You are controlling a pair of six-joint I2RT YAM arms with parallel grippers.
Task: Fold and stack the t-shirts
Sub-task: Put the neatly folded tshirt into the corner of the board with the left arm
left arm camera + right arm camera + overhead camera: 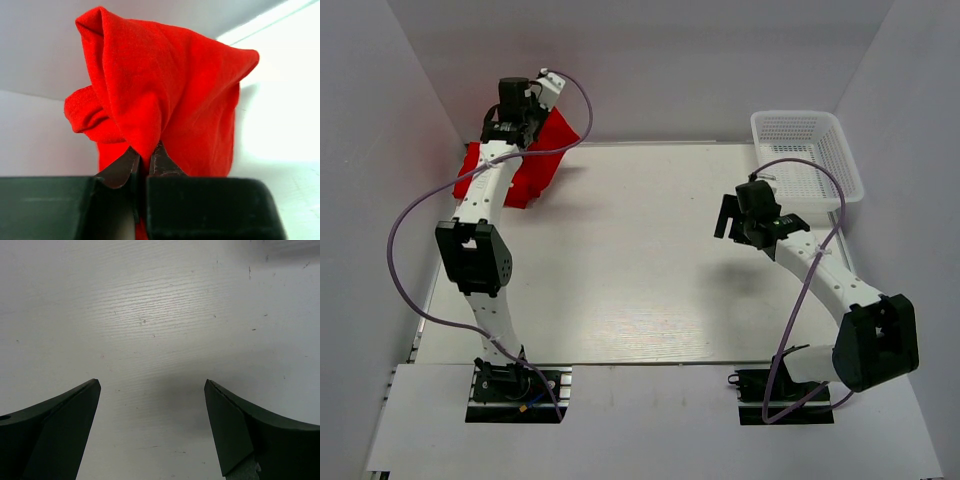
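A bright red t-shirt [545, 150] hangs bunched at the table's far left corner, more red cloth [470, 165] showing left of the arm. My left gripper [520, 125] is shut on a fold of it and holds it up off the table. In the left wrist view the shirt [170, 95] drapes in a peaked bundle over the pinched gripper [146, 157]. My right gripper [730, 218] is open and empty over the bare table at the right; the right wrist view shows its gripper [152, 390] spread wide above the white surface.
A white plastic mesh basket [808, 155] stands at the far right corner, just behind the right arm. Grey walls close in the table on the left, back and right. The white table top [630, 260] lies between the arms.
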